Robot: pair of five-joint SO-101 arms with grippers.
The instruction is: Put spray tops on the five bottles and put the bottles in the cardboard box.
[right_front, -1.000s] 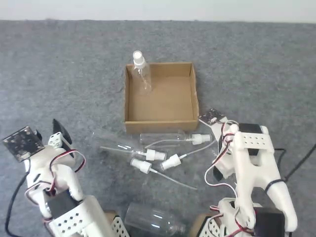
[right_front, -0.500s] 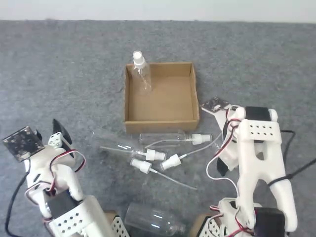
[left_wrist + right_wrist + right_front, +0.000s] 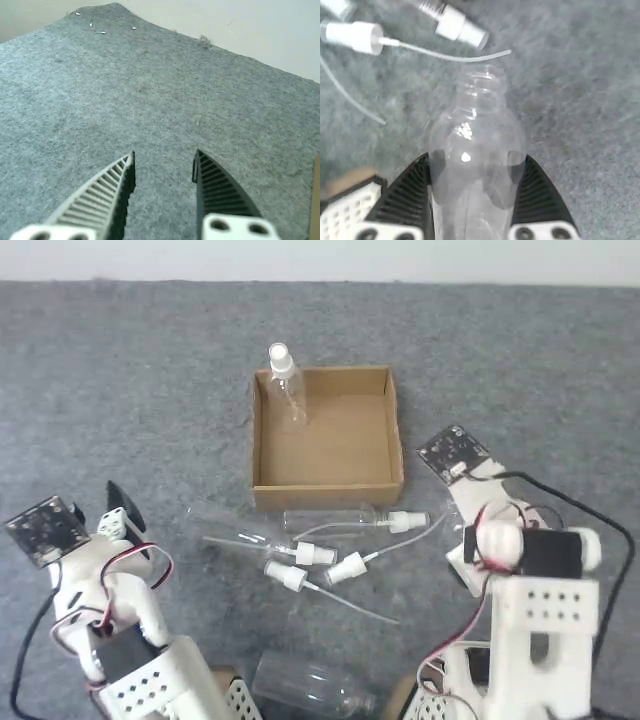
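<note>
The right tool [image 3: 475, 159] is clenched on an uncapped clear bottle [image 3: 479, 115] whose base is cut off at the frame edge. Its neck points towards loose spray tops [image 3: 462, 27] on the grey counter [image 3: 580, 75]. The left tool [image 3: 164, 152] is released over bare counter, and a capped bottle [image 3: 288, 390] stands in the cardboard box [image 3: 325, 495], at its far left corner.

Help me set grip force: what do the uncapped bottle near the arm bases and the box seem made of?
The uncapped bottle looks like thin, clear, glossy plastic: the grey mat shows through it and small highlights glint on it. The box looks like matte brown cardboard, with thin, flat, folded walls.
</note>
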